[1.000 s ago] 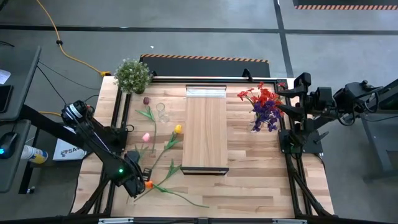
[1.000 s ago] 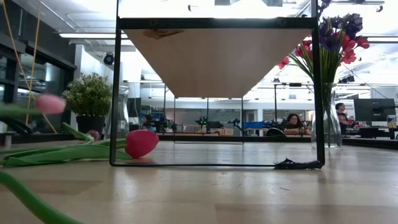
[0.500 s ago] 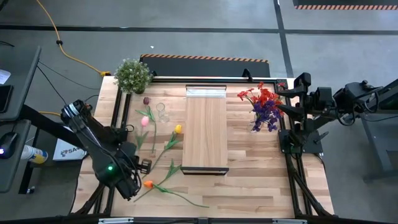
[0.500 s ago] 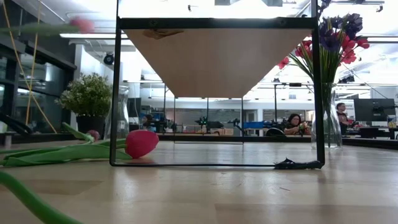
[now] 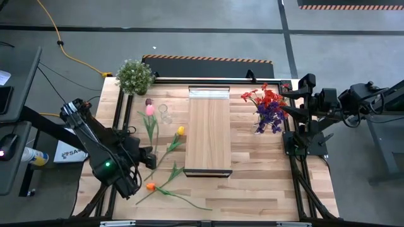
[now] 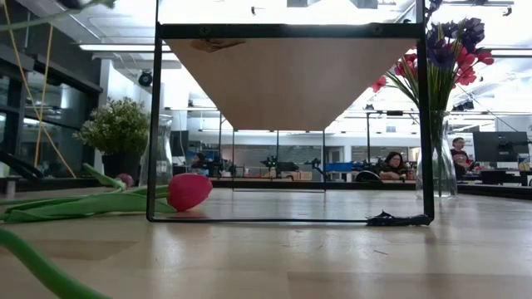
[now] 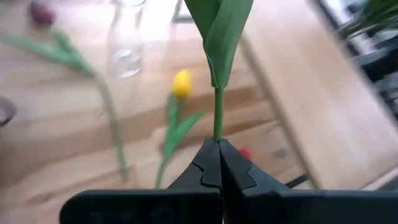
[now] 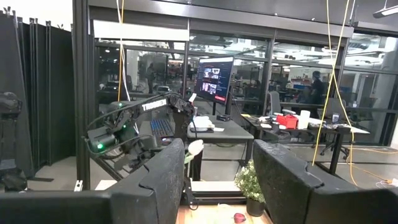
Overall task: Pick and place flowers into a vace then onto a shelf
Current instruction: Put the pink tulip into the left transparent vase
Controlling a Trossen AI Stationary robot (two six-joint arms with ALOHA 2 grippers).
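My left gripper [image 5: 149, 157], [image 7: 217, 151] hangs over the table's near left part, shut on a pink-headed flower [image 5: 150, 110]. The flower's leaf [image 7: 221, 25] stands out ahead of the fingers. An empty clear vase [image 5: 165, 113], [image 7: 127, 38] stands beyond it, next to the light wood shelf [image 5: 209, 132]. A yellow flower [image 5: 180, 130], an orange one [image 5: 150, 186] and a dark maroon one [image 5: 149, 101] lie flat on the table. My right gripper [image 8: 217, 186] is open and raised at the table's right edge. My left gripper pinches the pink flower's green stem [image 7: 217, 127] between its two fingertips, low on the stem and below the leaf. The fingers come from the table's near side, slanting down. The stem runs on past them toward the far edge, and the flower is lifted clear of the table.
A second vase with red and purple flowers [image 5: 269, 107], [image 6: 438, 124] stands at the far right, beside the right arm. A bushy potted plant [image 5: 134, 75] sits at the far left corner. The shelf's dark frame [image 6: 155, 124] stands mid-table, with a reddish flower head [image 6: 189, 191] beside it.
My left gripper has risen and tipped up from pointing steeply down to a shallow slant, staying shut. The pink flower has come up off the table with it, and its head has swung toward the far edge, close to the clear vase.
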